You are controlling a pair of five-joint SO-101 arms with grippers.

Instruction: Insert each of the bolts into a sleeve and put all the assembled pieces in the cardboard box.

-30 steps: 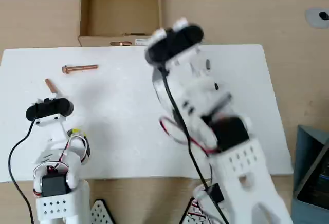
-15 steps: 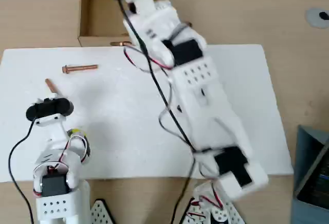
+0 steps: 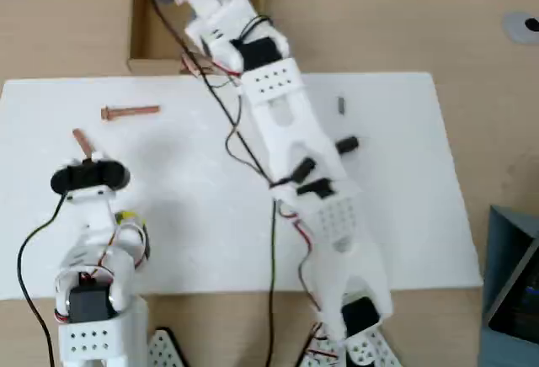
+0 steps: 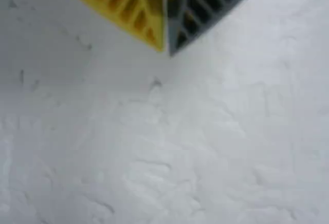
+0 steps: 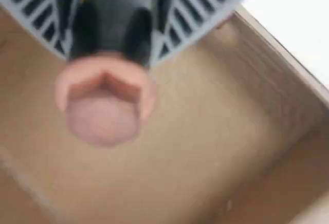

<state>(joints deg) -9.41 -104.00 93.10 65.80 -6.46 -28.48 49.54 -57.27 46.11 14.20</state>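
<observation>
In the right wrist view my right gripper is shut on an assembled piece, a black sleeve with a copper bolt head sticking out of it. It hangs over the brown floor of the cardboard box. From the high view that arm stretches across the mat to the cardboard box at the back. Two loose copper bolts lie on the white mat at the left. Two black sleeves lie at the right. My left gripper is shut with nothing in it, low over the mat near the second bolt.
The white mat covers most of the wooden table. A grey bin stands at the right edge. The right arm's long body lies diagonally over the mat's middle.
The right arm has swung from the middle of the mat to the back left and now reaches over the cardboard box. The left arm has barely shifted.
</observation>
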